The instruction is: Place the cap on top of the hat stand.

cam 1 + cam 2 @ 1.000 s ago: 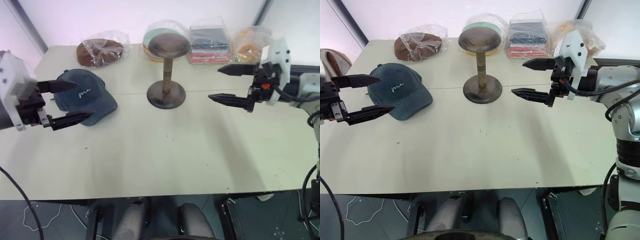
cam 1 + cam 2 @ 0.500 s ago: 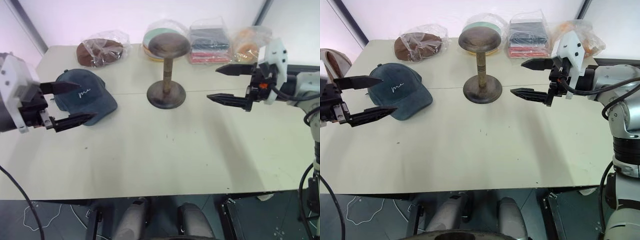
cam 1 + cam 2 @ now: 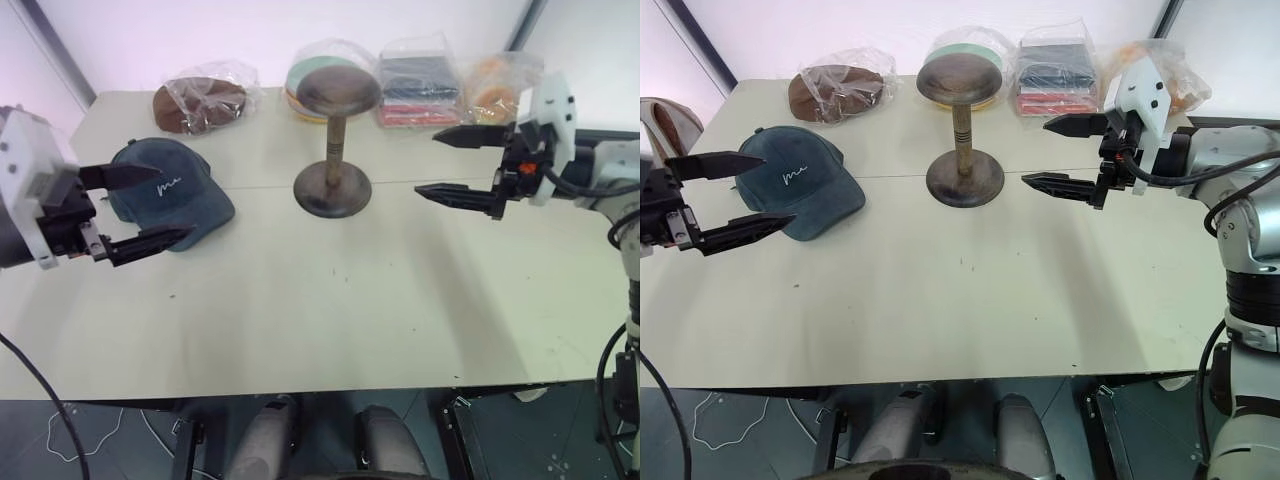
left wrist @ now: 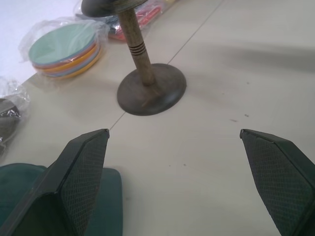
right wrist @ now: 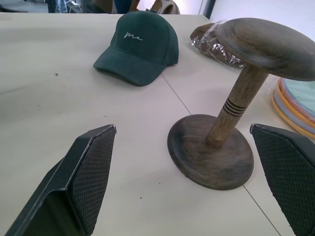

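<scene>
progress: nothing placed yet; the cap [image 3: 172, 192] lies flat on the bench [image 3: 320, 300], well apart from the hat stand [image 3: 335, 140], whose domed top is bare.
left to do: grasp the cap, lift it, carry it across and settle it on the dome.
my left gripper [image 3: 128, 208]: jaws spread wide and released, holding nothing; it hangs high over the cap's left side, and i judge it is not yet lined up for the grasp.
my right gripper [image 3: 462, 165]: jaws also wide apart and empty, on the far side of the stand from the cap.
bench: pale cream top, plain and matte, with a thin seam running under the stand's base and a few small dark specks.
back of bench: plastic-bagged items [image 3: 415, 78] in a row, among them a brown hat in clear wrap [image 3: 200, 100]; the rightmost bag's contents i cannot make out surely.
room: white wall behind, dark floor and cables below the bench edge.
</scene>
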`<state>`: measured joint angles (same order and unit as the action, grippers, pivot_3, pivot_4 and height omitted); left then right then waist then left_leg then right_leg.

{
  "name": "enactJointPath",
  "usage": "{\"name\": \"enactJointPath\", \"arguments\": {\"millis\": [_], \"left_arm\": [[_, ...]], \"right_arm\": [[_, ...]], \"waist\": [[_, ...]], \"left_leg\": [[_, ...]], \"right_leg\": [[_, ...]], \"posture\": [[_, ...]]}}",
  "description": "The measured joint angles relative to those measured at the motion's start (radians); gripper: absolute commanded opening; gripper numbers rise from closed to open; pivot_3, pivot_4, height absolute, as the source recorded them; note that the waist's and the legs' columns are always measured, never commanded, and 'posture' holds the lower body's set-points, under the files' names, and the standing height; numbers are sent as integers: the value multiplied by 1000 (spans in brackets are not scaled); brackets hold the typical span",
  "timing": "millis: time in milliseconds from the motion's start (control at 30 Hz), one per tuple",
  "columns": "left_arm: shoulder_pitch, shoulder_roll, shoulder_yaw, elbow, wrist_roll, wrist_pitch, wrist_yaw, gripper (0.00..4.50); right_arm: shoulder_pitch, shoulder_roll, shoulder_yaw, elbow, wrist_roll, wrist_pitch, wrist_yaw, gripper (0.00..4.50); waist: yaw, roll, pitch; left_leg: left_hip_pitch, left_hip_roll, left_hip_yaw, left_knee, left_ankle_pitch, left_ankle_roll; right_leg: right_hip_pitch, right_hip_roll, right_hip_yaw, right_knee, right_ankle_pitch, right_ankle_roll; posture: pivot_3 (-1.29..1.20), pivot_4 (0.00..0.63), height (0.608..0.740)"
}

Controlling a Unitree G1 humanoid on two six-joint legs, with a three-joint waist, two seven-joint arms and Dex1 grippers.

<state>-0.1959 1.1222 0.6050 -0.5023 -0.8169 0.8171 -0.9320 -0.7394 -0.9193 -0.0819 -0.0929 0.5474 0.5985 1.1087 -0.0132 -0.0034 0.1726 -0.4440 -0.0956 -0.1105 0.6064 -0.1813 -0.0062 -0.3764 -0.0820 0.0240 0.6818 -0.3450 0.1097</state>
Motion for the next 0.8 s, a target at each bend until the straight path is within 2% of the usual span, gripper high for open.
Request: {"name": "enactJointPath", "arguments": {"millis": [100,233,500,600,800], "left_arm": [[17,-22,-10,-32,30,-17,46,4485],[55,-27,-95,-69,160,-71,129,4485],[98,-48,-412,-57,577,-237,345,4485],[72,-116,-509,-37,672,-259,404,4485],[54,-169,-639,2,854,-292,469,4485]], "right_arm": [[0,0,2,0,-12,-8,1,4500],[0,6,2,0,-15,-10,1,4500],[4,31,3,1,-24,-18,-3,4500],[5,34,4,1,-24,-18,-4,4500],[5,35,4,-1,-24,-16,-4,4500]], "waist": [[0,0,0],[1,0,0],[2,0,0],[4,0,0],[3,0,0]], "left_leg": [[0,0,0,0,0,0],[0,0,0,0,0,0],[0,0,1,-1,0,0],[0,0,1,-1,0,0],[0,0,1,-1,0,0]], "right_leg": [[0,0,0,0,0,0],[0,0,0,0,0,0],[0,0,1,0,0,0],[-1,0,1,0,0,0],[-1,0,1,0,0,0]], "posture": [[0,150,740],[0,150,740],[0,150,740],[0,150,740],[0,150,740]]}}
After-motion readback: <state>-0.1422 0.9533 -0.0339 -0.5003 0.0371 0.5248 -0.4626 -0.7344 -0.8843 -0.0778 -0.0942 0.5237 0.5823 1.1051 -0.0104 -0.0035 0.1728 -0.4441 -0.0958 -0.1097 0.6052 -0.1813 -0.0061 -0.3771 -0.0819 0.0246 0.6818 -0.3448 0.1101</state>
